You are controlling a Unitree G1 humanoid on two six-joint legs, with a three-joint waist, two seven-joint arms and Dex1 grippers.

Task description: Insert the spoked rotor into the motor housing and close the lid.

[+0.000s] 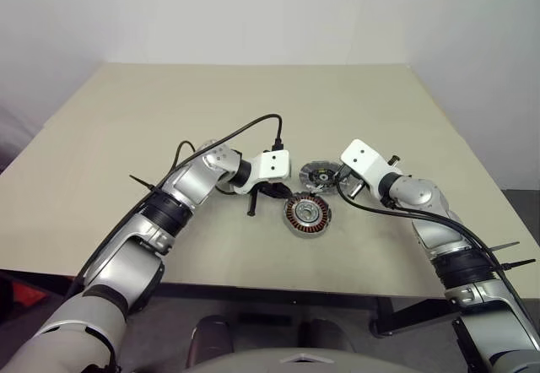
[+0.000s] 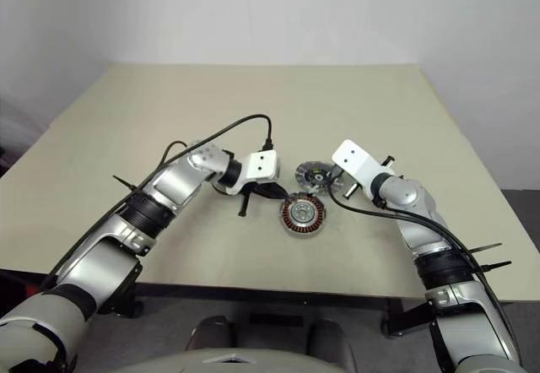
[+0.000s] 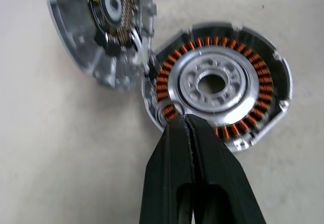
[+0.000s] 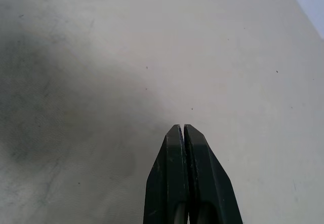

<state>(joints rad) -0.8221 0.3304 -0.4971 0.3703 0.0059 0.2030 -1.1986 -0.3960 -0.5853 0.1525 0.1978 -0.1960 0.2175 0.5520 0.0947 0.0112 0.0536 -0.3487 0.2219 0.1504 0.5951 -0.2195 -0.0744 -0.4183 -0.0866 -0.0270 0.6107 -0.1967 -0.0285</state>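
Progress looks about halfway, judging by the left wrist view: the spoked rotor already sits inside the motor housing, ringed by copper windings, so the insertion seems done. Closing remains, since the lid lies apart on the table, at roughly one o'clock from the housing, edges nearly touching. Left gripper has its jaws closed on a small thin metal ring, with tips at the housing's rim near nine o'clock in the head view. Right gripper is clamped on nothing, beside the lid. Count: one rotor, one housing, one lid, one small ring, two grippers.
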